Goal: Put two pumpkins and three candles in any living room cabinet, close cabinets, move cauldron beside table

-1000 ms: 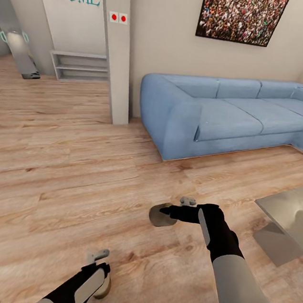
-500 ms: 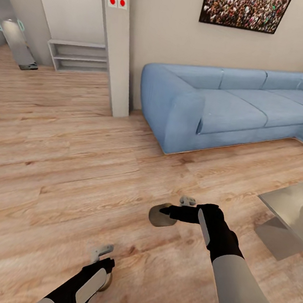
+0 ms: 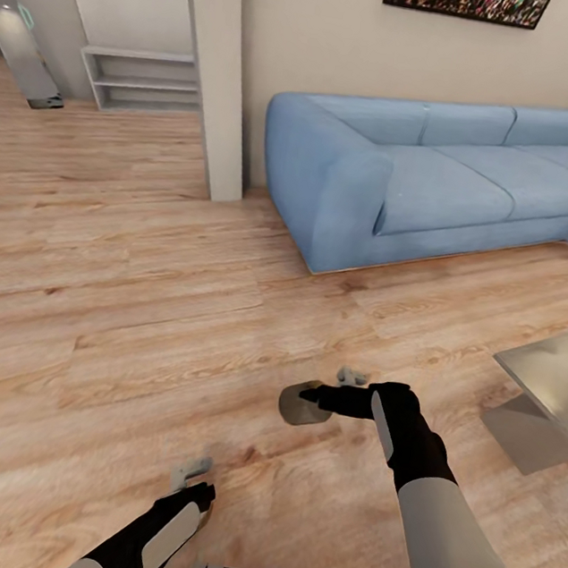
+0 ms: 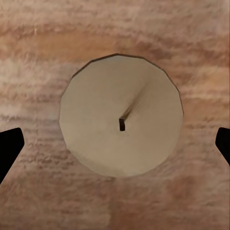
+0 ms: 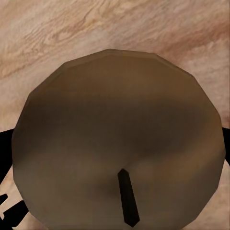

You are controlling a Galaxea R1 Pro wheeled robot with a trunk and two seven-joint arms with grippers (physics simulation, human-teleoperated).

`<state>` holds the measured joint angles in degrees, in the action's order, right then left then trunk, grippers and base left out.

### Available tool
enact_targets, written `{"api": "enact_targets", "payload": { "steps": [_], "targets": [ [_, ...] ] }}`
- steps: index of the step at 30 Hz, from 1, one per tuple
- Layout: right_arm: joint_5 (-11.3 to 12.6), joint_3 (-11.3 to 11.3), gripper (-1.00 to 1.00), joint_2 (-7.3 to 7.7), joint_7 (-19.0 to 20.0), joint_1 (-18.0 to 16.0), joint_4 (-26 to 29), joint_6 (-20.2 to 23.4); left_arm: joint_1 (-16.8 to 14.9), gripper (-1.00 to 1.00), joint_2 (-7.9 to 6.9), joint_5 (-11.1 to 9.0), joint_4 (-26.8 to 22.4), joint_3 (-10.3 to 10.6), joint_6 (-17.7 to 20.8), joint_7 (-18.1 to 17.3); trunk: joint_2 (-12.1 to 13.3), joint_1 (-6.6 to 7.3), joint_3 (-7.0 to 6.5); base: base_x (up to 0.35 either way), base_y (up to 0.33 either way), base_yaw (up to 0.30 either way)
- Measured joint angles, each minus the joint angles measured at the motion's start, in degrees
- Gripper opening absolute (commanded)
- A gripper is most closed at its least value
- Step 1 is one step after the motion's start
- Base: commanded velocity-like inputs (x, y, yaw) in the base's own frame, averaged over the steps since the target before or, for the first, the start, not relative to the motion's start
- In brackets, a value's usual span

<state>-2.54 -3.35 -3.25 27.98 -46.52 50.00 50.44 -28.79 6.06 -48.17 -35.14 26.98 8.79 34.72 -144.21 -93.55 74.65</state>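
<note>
A pale candle (image 4: 120,127) stands upright on the wood floor, seen from above with its dark wick. My left gripper (image 4: 116,143) is open over it, with its black fingertips (image 4: 9,148) well clear of the candle's sides. In the head view the left gripper (image 3: 193,493) points down at the floor and hides this candle. My right gripper (image 3: 328,390) is shut on a second candle (image 3: 301,406), held above the floor. That candle (image 5: 120,153) looks brownish in shade, close up in the right wrist view. A corner of the glass table (image 3: 560,377) shows at the right edge.
A blue sofa (image 3: 442,189) stands ahead on the right against the wall. A white pillar (image 3: 213,84) rises left of it, with a low grey shelf (image 3: 141,79) behind. Open wood floor (image 3: 111,296) spreads to the left and ahead.
The whole view has tilted downward, so sofa, pillar and table sit higher in the picture. The floor candle has slipped under my left gripper. The right gripper still holds its candle.
</note>
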Motion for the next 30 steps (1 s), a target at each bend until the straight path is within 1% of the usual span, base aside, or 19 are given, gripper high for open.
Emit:
{"api": "enact_targets", "payload": {
  "steps": [4, 6, 7, 8, 10, 11, 12, 13, 14, 17, 21, 26, 30],
  "targets": [
    [0.0, 0.0, -1.00, 0.17, 0.1, 0.0, 0.3, -0.1, 0.0, 1.00, 0.00, 0.0, 0.0, 0.0, 0.0, 0.0, -0.1, -0.10, 0.89, 0.000, 0.000, 0.000],
    [0.4, -0.2, -1.00, 0.51, 0.9, 0.0, 0.4, 0.0, 0.0, 1.00, 0.00, 0.0, 0.0, 0.0, 0.0, 0.0, -0.1, -0.15, 1.33, 0.000, 0.000, 0.000],
    [1.1, -0.2, -1.00, 0.62, 2.4, 0.0, 0.5, 0.0, 0.0, 1.00, 0.00, 0.0, 0.0, 0.0, 0.0, 0.0, -0.1, -0.18, 1.55, 0.000, 0.000, 0.000],
    [2.0, -0.2, -1.00, 0.80, 4.8, 0.0, 0.5, 0.1, 0.0, 1.00, 0.00, 0.0, 0.0, 0.0, 0.0, 0.0, -0.1, -0.21, 1.77, 0.000, 0.000, 0.000],
    [2.8, -0.2, -1.00, 1.38, 11.1, 0.0, 0.3, 0.2, 0.0, 1.00, 0.00, 0.0, 0.0, 0.0, 0.0, 0.0, -0.1, -0.26, 2.21, 0.000, 0.000, 0.000],
    [2.8, -0.2, -1.00, 1.97, 15.4, 0.0, 0.1, 0.2, 0.0, 1.00, 0.00, 0.0, 0.0, 0.0, 0.0, 0.0, -0.1, -0.28, 2.44, 0.000, 0.000, 0.000],
    [2.8, -0.2, -1.00, 2.17, 16.6, 0.0, 0.0, 0.1, 0.0, 1.00, 0.00, 0.0, 0.0, 0.0, 0.0, 0.0, -0.2, -0.31, 2.66, 0.000, 0.000, 0.000],
    [2.4, -0.2, -1.00, 2.60, 18.7, 0.0, -0.1, -0.1, 0.0, 1.00, 0.00, 0.0, 0.0, 0.0, 0.0, 0.0, -0.2, -0.33, 2.88, 0.000, 0.000, 0.000],
    [2.8, -0.2, -1.00, 2.84, 19.9, 0.0, -0.1, 0.0, 0.0, 1.00, 0.00, 0.0, -0.1, 0.0, 0.0, 0.0, -0.2, -0.36, 3.10, 0.000, 0.000, 0.000],
    [2.7, -0.2, -1.00, 3.05, 20.8, 0.0, -0.2, -0.2, 0.0, 1.00, -0.06, 0.0, -2.1, -0.1, 0.0, 0.1, -0.2, -0.44, 3.76, 0.000, 0.000, 0.000],
    [2.6, -0.2, -1.00, 3.07, 21.0, 0.0, -0.2, -0.2, 0.0, 1.00, -0.08, 0.0, -3.5, -0.1, 0.0, 0.2, -0.3, -0.54, 4.65, 0.000, 0.000, 0.000],
    [2.7, -0.2, -1.00, 3.00, 21.1, 0.0, -0.2, -0.3, 0.0, 1.00, -0.09, -0.1, -3.8, -0.1, 0.0, 0.2, -0.3, -0.54, 4.66, 0.000, 0.000, 0.000],
    [2.7, -0.2, -1.00, 3.00, 21.1, 0.0, -0.2, -0.3, 0.0, 1.00, -0.16, -0.3, -3.8, -0.1, 0.0, 0.1, -0.3, -0.54, 4.66, 0.116, 0.058, 0.000]
  ]
}}
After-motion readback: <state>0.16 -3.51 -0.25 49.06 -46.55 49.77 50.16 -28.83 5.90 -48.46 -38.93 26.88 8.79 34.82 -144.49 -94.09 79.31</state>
